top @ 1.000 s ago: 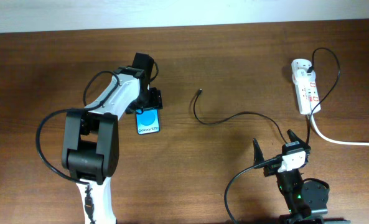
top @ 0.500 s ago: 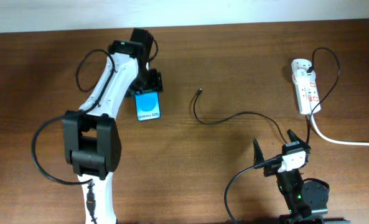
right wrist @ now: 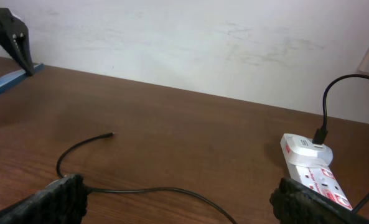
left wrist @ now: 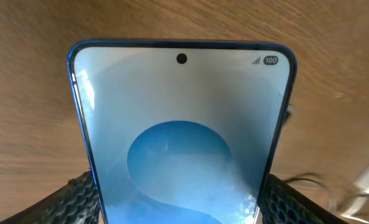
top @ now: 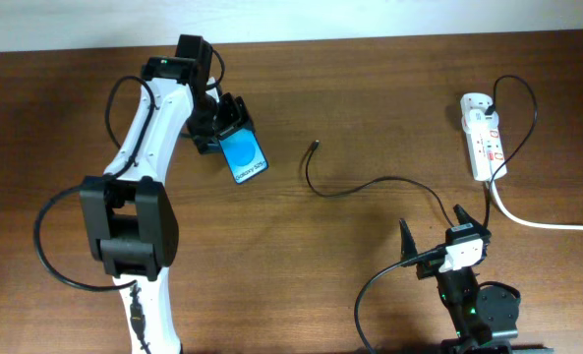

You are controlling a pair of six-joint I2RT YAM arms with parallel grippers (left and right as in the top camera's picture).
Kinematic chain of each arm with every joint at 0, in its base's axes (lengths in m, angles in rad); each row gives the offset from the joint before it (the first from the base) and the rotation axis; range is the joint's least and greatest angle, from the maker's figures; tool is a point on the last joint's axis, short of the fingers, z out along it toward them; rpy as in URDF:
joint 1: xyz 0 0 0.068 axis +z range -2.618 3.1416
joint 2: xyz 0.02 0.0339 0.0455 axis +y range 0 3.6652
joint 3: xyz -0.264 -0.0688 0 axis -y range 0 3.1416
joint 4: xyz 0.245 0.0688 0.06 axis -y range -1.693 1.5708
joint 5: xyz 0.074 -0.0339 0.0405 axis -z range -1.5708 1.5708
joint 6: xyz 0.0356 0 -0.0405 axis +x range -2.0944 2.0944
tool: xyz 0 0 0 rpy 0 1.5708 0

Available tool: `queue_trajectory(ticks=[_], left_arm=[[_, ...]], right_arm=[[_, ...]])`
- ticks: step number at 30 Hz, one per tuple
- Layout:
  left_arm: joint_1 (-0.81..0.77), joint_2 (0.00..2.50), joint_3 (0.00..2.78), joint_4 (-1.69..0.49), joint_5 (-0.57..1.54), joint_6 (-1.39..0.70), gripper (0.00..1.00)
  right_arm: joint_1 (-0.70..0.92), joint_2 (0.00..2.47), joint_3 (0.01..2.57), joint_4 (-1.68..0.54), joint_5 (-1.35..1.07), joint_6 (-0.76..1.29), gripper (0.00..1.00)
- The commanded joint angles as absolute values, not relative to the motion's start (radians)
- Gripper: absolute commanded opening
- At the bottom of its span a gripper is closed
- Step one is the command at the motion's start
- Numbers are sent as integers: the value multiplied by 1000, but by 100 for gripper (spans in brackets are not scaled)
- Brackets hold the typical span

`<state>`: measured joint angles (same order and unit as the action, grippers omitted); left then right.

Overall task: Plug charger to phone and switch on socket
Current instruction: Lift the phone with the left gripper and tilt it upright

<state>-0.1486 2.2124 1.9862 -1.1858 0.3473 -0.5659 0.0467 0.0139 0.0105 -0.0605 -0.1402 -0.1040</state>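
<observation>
**Phone held in left gripper, charger tip lying loose on the table**

The left gripper [top: 222, 128] is closed on the phone [top: 244, 157], far to the left of the socket [top: 483, 138]. Its fingers [left wrist: 78, 199] press both long edges. The blue screen faces up and the phone sits askew to the socket's long side. In the left wrist view, the phone [left wrist: 183, 143] fills the space between the textured pads.

The charger [top: 370, 183] runs from the socket's far end in a loose curve leftward. Its connector tip [top: 316, 146] rests on the table [top: 370, 79] between socket and phone, touching neither.

The right gripper [top: 432, 224] hangs with fingers spread wide and empty, nearer the camera than the socket and slightly left of it.
</observation>
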Motion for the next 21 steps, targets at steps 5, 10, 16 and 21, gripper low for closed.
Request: queue_trajectory(ticks=[5, 10, 16, 21], left_arm=[[-141, 2199, 2011, -1192, 588, -852, 0], [-141, 2199, 2011, -1244, 595, -1066, 0], [-141, 2199, 2011, -1221, 899, -1208, 0], [-141, 2199, 2011, -1225, 1069, -1208, 0]], right_arm=[[52, 7, 6, -65, -154, -97, 98], [52, 7, 6, -65, -153, -97, 98], [52, 7, 6, -65, -154, -97, 98], [52, 7, 6, -64, -167, -96, 99]])
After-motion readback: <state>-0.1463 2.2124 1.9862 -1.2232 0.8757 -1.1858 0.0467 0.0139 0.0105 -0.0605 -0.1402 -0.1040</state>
